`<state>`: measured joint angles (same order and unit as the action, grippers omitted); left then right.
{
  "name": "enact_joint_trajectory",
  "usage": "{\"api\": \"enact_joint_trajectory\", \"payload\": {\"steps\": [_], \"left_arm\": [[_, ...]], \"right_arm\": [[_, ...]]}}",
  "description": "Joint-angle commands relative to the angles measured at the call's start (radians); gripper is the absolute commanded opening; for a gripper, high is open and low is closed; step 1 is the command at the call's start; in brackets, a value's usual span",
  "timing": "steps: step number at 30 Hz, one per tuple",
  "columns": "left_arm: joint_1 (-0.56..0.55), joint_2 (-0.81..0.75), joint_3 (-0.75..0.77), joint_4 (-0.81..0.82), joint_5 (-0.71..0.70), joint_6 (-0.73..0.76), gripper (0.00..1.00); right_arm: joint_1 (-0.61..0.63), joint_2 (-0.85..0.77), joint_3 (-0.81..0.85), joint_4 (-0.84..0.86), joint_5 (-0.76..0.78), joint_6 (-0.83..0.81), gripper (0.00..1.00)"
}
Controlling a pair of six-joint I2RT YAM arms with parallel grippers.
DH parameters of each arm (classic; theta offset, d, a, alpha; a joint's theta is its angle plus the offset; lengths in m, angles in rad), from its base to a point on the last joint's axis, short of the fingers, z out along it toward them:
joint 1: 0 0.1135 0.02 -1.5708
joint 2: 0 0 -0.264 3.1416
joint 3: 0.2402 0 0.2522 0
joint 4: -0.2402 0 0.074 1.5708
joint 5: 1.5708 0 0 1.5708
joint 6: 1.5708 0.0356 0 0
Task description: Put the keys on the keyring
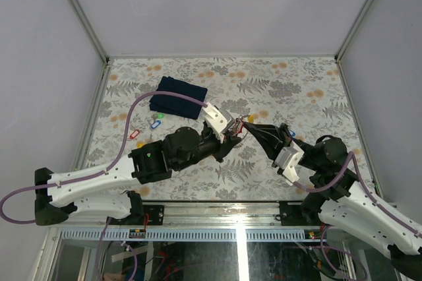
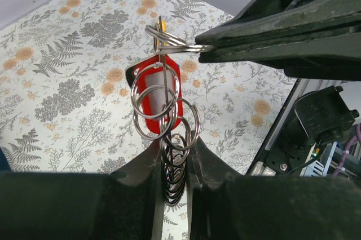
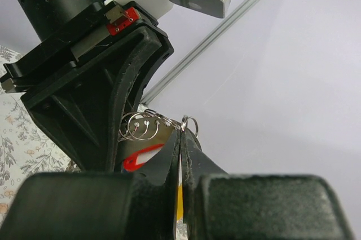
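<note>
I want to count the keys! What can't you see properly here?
Left wrist view: the left tool hides the lower part of the bunch of rings.
Right wrist view: the right tool covers most of the yellow tag.
Top view: the bunch is too small to count.

From high above and behind the arm bases we look down on the whole table (image 1: 297, 90), far enough off to take in both arms. Our left wrist camera sits right behind the left gripper (image 2: 174, 149) and faces out along its fingers towards the tabletop. Our right wrist camera sits as close behind the right gripper (image 3: 180, 138), tilted up at the wall. Both wrist views share the keyring (image 2: 163, 107) and a red-tagged key (image 2: 169, 74), and each sees the other gripper.
</note>
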<state>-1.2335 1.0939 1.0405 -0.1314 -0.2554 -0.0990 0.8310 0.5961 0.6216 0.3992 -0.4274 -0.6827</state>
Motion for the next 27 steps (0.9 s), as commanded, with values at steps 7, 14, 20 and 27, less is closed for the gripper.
{"api": "enact_joint_trajectory", "payload": {"steps": [7, 14, 20, 27], "left_arm": [[-0.004, -0.022, 0.074, 0.002, -0.068, 0.052, 0.01], [-0.004, -0.022, 0.081, -0.014, -0.079, 0.061, 0.00], [-0.004, -0.018, 0.084, -0.020, -0.076, 0.070, 0.00], [-0.005, -0.011, 0.094, -0.022, -0.056, 0.081, 0.01]], "right_arm": [[0.005, -0.050, -0.008, -0.045, 0.080, -0.043, 0.12], [0.005, -0.078, -0.015, -0.060, 0.145, -0.062, 0.24], [0.005, -0.074, -0.011, -0.031, 0.119, -0.008, 0.34], [0.005, -0.041, 0.016, -0.003, 0.026, 0.007, 0.35]]}}
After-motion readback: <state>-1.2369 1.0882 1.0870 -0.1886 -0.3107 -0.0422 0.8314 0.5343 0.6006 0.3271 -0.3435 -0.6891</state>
